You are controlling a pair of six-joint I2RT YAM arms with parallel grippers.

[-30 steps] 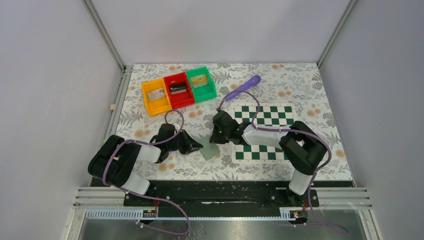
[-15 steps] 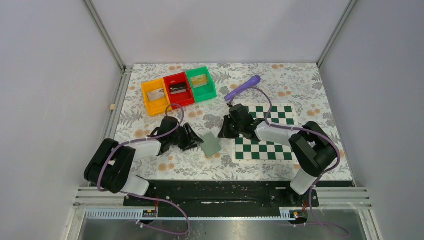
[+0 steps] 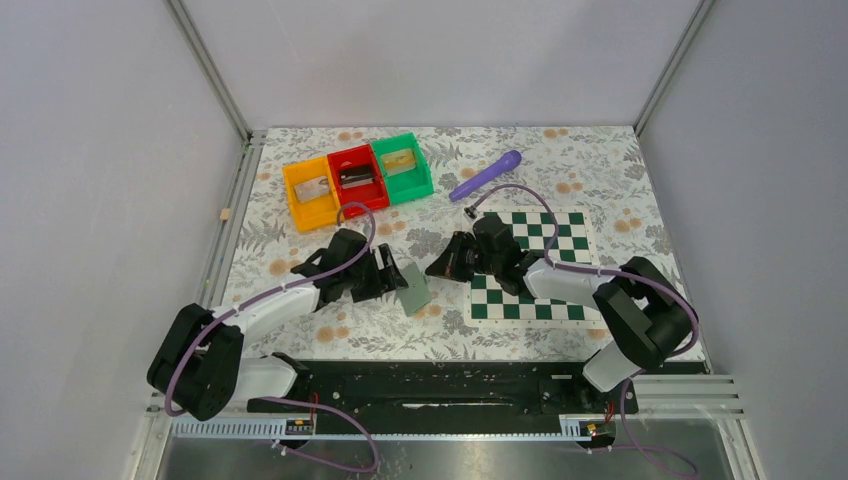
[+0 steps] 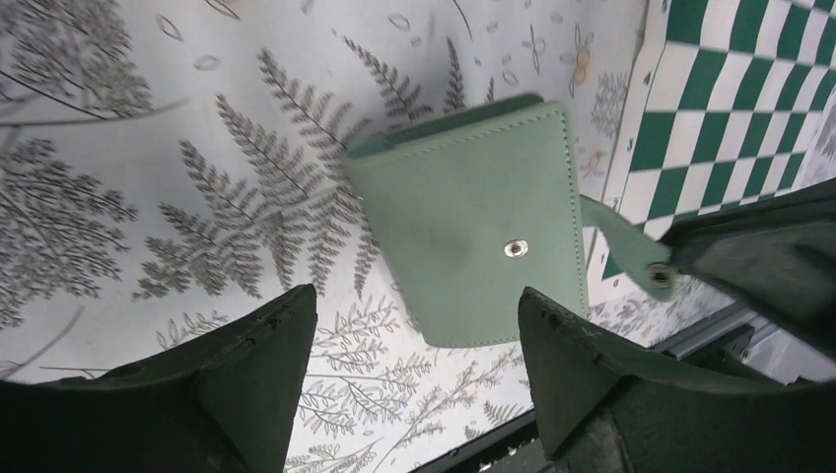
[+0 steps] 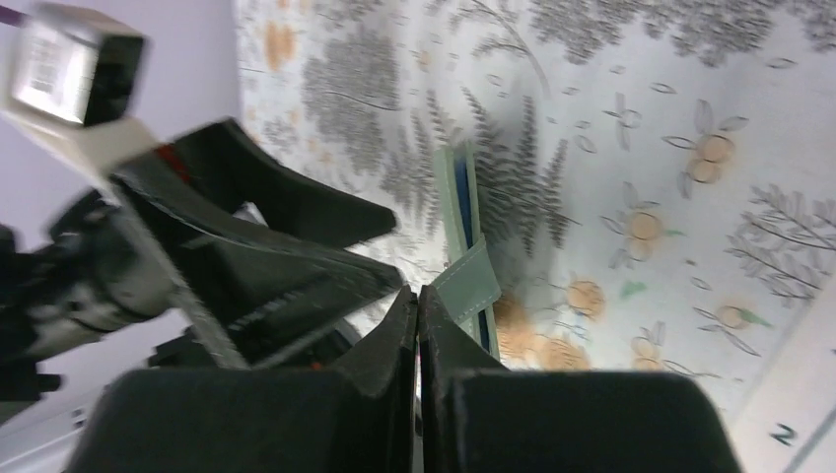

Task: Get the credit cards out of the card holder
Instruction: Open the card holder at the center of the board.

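Note:
The card holder (image 3: 414, 289) hangs folded shut by its strap over the floral table, between the two arms. In the left wrist view it is a mint-green rectangle (image 4: 473, 232) with a metal snap, and its strap (image 4: 631, 254) is pulled to the right. My left gripper (image 3: 388, 276) stands open just left of it, its fingers (image 4: 261, 360) wide apart and touching nothing. My right gripper (image 3: 434, 269) is shut, with its tips (image 5: 415, 296) pinching the end of the strap (image 5: 469, 284). The credit cards are hidden.
Orange (image 3: 312, 192), red (image 3: 356, 180) and green (image 3: 402, 167) bins stand in a row at the back left. A purple tool (image 3: 486, 175) lies behind the green-and-white chessboard (image 3: 520, 308), over which the right arm reaches.
My left gripper has opened, letting go of the card holder, and reached further forward. The right gripper has risen, still shut. The holder shifted slightly.

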